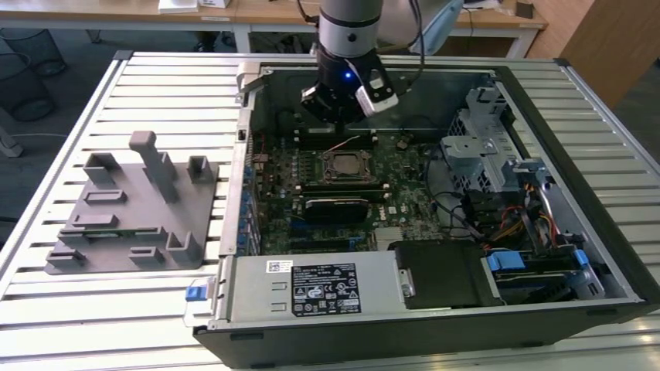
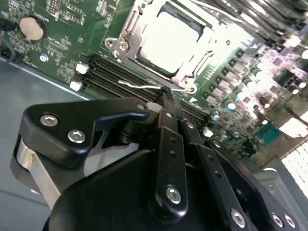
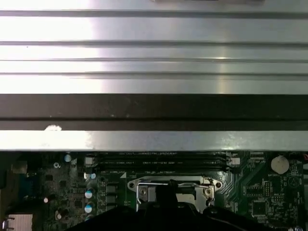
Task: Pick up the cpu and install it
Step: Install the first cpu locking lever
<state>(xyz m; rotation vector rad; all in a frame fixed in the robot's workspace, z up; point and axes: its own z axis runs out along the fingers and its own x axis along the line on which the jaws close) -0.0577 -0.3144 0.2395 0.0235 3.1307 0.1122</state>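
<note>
My gripper (image 2: 166, 98) fills the foreground, fingers pressed together, gripping nothing, at the socket's wire lever (image 2: 149, 86). The cpu (image 2: 168, 41), silvery-white and square, sits in its socket (image 2: 125, 45).

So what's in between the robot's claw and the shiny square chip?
In the second wrist view, the dark memory slots and the socket's thin wire lever lie between the gripper and the cpu, which already sits in its socket.
</note>
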